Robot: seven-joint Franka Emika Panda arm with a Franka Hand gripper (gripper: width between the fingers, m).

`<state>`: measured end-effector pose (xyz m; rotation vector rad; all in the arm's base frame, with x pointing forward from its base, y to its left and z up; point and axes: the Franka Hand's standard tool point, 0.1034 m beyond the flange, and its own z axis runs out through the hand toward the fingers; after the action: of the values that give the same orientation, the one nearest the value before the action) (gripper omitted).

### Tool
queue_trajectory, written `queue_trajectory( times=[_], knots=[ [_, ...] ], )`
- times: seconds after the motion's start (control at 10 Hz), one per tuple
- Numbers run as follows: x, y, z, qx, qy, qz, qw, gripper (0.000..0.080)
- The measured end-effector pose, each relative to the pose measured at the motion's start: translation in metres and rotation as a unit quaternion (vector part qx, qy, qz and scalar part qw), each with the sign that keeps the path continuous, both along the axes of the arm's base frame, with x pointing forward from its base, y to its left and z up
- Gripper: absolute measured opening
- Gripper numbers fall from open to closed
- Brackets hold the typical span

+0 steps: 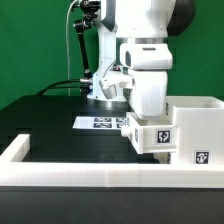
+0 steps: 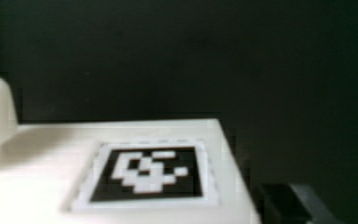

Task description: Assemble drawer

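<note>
A small white open-topped tray (image 1: 150,136) with black-and-white tags sits directly under my gripper (image 1: 143,112), against the exterior view's left side of the large white boxy housing (image 1: 196,128). In the wrist view the tray's tagged face (image 2: 149,172) fills the space close to the camera. One dark fingertip (image 2: 297,200) lies right beside the tray's edge, and the other finger is hidden behind the tray. The gripper is just opening at the tray. I see no second small tray.
The marker board (image 1: 100,122) lies flat on the black table behind the tray. The long low white rim (image 1: 70,170) runs along the table's front and the exterior view's left. A black stand with cables (image 1: 78,50) rises at the back.
</note>
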<state>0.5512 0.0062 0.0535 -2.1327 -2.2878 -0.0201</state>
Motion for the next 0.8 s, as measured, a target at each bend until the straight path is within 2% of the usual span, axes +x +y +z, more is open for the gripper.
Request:
queue_trajectory(
  times=[0.1, 0.2, 0.3, 0.4, 0.6, 0.8],
  knots=[
    [0.000, 0.000, -0.001, 0.000, 0.001, 0.000, 1.000, 0.0429],
    [0.000, 0.001, -0.001, 0.000, 0.001, 0.001, 1.000, 0.0429],
    [0.000, 0.000, -0.001, 0.000, 0.001, 0.000, 1.000, 0.0585],
    [0.000, 0.001, 0.001, 0.000, 0.000, -0.003, 1.000, 0.0638],
    [0.002, 0.007, 0.010, -0.003, 0.007, -0.021, 1.000, 0.0646],
    [0.013, 0.007, 0.027, -0.010, 0.018, -0.022, 1.000, 0.0649]
  ],
)
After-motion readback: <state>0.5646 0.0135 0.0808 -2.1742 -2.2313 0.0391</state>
